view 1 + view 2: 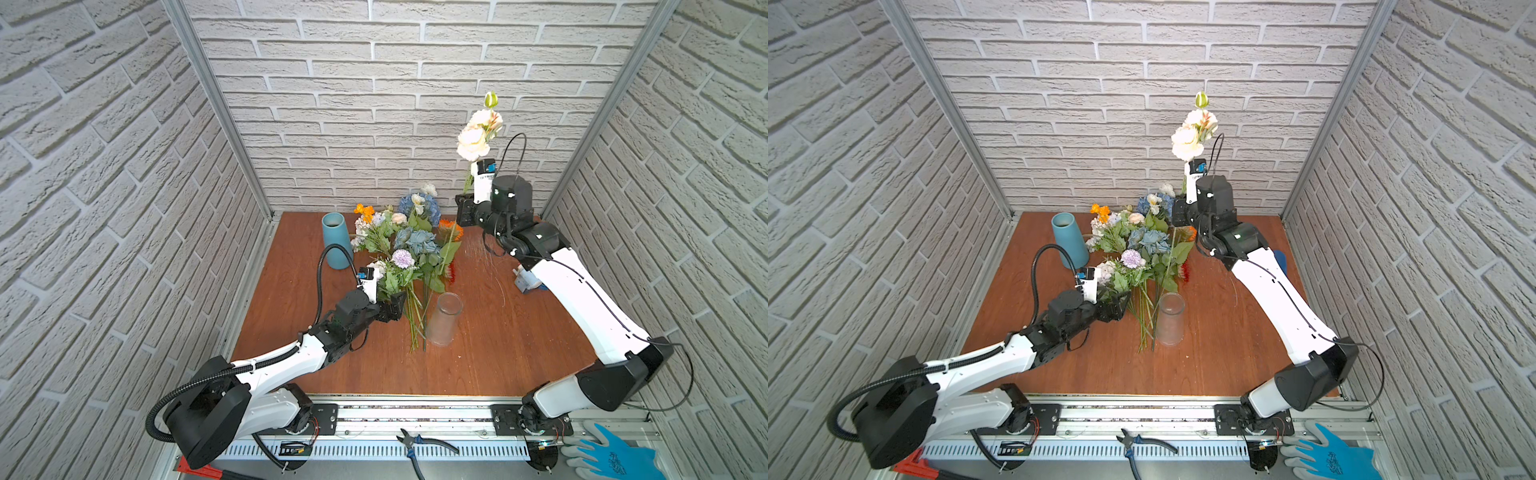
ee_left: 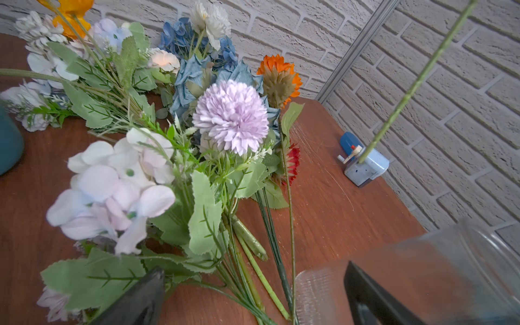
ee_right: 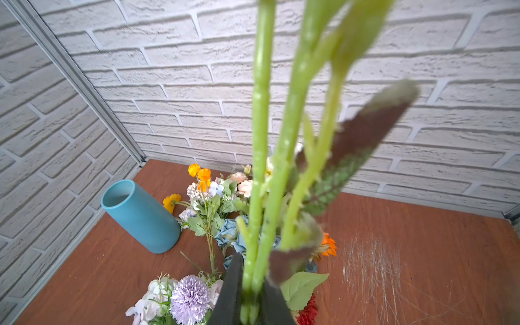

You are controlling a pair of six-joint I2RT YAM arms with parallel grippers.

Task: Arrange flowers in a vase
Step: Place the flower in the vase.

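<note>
A spray of cream and peach artificial roses (image 1: 473, 141) is clamped by its green stalks in the tightly shut right jaws and held upright, high over the back of the brown wooden counter (image 1: 498, 365), probably so its stem ends can clear the rim of the empty clear glass vase (image 1: 445, 318). The left jaws are spread wide, holding nothing, over the mixed pile of artificial flowers (image 1: 411, 249) beside that vase. Print on the blue glove (image 1: 615, 457) cannot be read.

A robot lab cell: brick-print panels (image 1: 374, 83), aluminium frame (image 1: 224, 112).
</note>
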